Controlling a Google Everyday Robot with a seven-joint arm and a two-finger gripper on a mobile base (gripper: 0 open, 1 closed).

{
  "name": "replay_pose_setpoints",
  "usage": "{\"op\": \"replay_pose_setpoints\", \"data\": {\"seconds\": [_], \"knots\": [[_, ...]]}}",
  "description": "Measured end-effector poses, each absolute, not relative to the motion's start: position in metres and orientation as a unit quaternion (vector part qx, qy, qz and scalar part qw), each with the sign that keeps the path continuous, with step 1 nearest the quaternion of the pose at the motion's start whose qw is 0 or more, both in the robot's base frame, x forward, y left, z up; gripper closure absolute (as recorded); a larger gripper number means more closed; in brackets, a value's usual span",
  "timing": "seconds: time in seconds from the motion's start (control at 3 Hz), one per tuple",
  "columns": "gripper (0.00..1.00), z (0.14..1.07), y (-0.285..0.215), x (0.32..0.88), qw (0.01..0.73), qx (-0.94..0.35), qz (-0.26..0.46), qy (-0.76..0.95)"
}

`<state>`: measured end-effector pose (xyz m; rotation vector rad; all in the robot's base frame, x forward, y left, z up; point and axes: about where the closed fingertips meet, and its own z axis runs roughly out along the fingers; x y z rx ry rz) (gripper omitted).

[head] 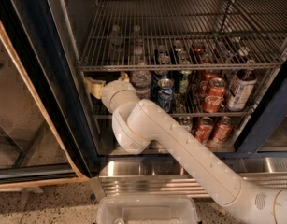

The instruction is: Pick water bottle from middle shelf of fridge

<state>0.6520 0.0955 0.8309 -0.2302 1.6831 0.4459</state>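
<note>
The fridge (63, 101) stands open with its dark frame around silver wire racks. The water bottle (141, 78), clear and ribbed, stands on the middle shelf (199, 114) at the left end of a row of cans. My gripper (97, 87), cream-tipped, is inside the fridge at that shelf's level. It sits just left of the bottle, at the left wall. My white wrist (118, 94) lies in front of the bottle's lower part and hides it. I cannot tell whether the gripper touches the bottle.
A blue can (165, 91), red cola cans (213, 94) and a labelled bottle (239, 90) share the shelf. More red cans (213, 129) stand below. The upper rack (180, 67) hangs just above. The glass door (21, 106) is at left, a clear bin (147, 211) at the bottom.
</note>
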Motion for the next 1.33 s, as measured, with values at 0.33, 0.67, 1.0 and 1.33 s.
{"op": "replay_pose_setpoints", "data": {"seconds": [0.33, 0.67, 1.0, 1.33], "knots": [[0.29, 0.831, 0.105, 0.663, 0.638, -0.111, 0.194, 0.737], [0.30, 0.828, 0.120, 0.678, 0.646, -0.116, 0.175, 0.734], [0.32, 0.828, 0.120, 0.678, 0.646, -0.116, 0.175, 0.734], [0.24, 0.828, 0.120, 0.678, 0.646, -0.116, 0.175, 0.734]]}}
